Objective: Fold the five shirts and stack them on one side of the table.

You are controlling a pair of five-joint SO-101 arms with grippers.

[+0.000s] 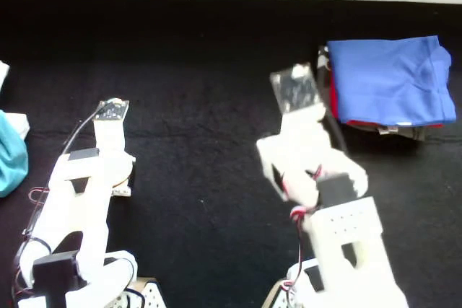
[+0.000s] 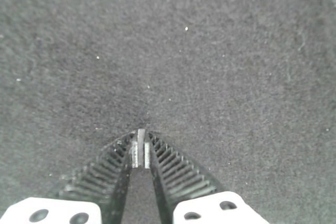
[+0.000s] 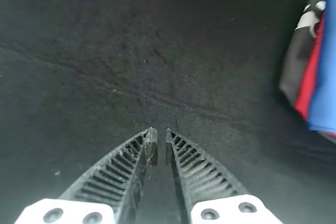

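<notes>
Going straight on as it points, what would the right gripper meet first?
Probably the black table cover ahead of the right gripper; the shirt stack lies off to one side.

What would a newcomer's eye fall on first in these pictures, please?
The bright blue folded shirt tops a stack with red and dark layers at the far right of the black cloth-covered table. The white left arm and white right arm stand side by side nearer the camera, and a teal cloth lies at the left edge.

High view overhead, far; wrist views close above table [image 2: 168,51]; right shares shirt stack [image 3: 321,61].
</notes>
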